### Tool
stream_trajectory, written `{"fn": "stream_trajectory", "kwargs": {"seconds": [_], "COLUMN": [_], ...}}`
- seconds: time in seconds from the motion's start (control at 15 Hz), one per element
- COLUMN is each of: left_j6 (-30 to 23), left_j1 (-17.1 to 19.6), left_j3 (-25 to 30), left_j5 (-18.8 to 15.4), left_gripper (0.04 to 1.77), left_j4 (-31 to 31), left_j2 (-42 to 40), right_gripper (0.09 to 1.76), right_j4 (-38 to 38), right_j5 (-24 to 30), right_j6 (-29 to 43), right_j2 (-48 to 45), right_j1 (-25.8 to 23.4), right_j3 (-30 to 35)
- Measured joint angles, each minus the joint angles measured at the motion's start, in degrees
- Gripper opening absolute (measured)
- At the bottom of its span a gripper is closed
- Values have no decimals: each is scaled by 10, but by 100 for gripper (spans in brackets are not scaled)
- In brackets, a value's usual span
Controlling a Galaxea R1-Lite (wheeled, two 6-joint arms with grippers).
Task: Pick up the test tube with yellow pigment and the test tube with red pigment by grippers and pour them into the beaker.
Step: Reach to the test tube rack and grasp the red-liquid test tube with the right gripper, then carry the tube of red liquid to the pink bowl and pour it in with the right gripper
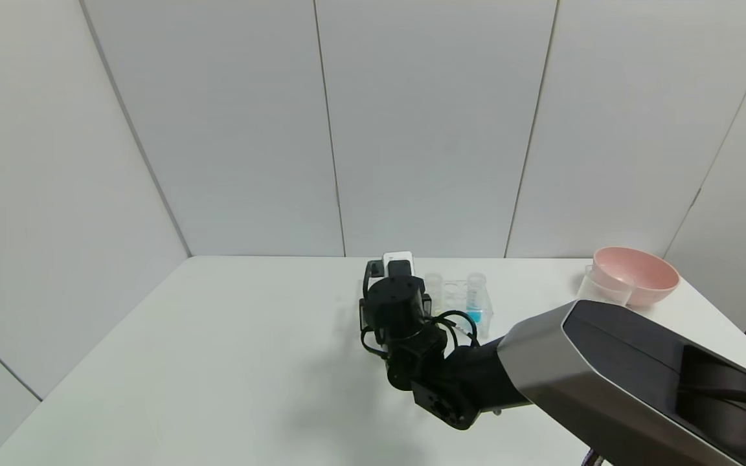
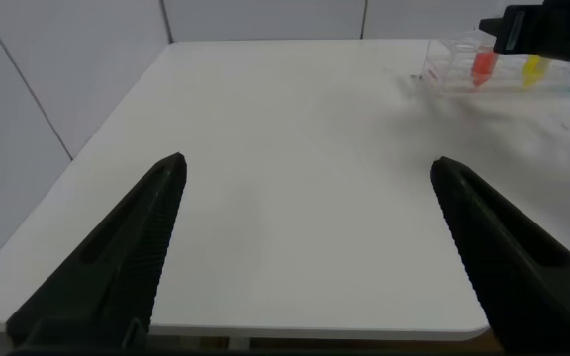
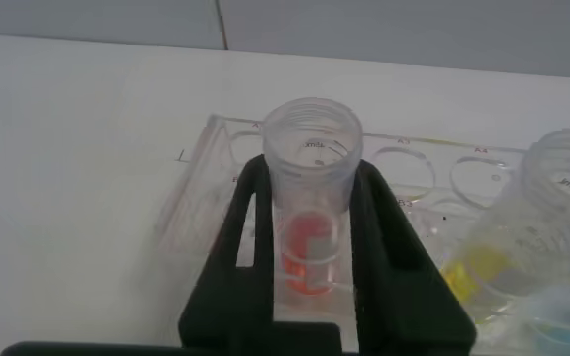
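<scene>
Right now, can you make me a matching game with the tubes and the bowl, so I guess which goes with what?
Things:
1. test tube with red pigment
2. test tube with yellow pigment
3. tube with blue liquid
4. pink bowl

Places:
A. near the table's far right corner
B. in the rack, next to the red one
C. between the jaws of the right gripper
D. in the rack, toward the bowl's side

Pairs: 1-C, 2-B, 3-D, 4-A

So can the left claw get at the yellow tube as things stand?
Probably not easily: the left claw hangs open far back, and the right claw on the red tube stands right beside the yellow tube.
</scene>
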Motion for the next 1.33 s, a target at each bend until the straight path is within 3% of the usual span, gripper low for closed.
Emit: {"fn": "stream_trajectory", "kwargs": {"seconds": [0.6, 1.07, 1.33], "left_j6": [0, 0, 0], "left_j1": [0, 0, 0], "left_j3": [0, 0, 0], "left_j5": [0, 0, 0], "left_gripper": [176, 176, 176], "left_j4": [0, 0, 0], "left_j2": [0, 0, 0], "right_gripper": [51, 51, 51], "right_j4": [20, 54, 54], "right_j5": [4, 20, 18], "right_j6": [-1, -1, -12], "right_j2": [-28, -121, -187], "right_j1": [-1, -6, -38], "right_j3": [-3, -6, 37]}}
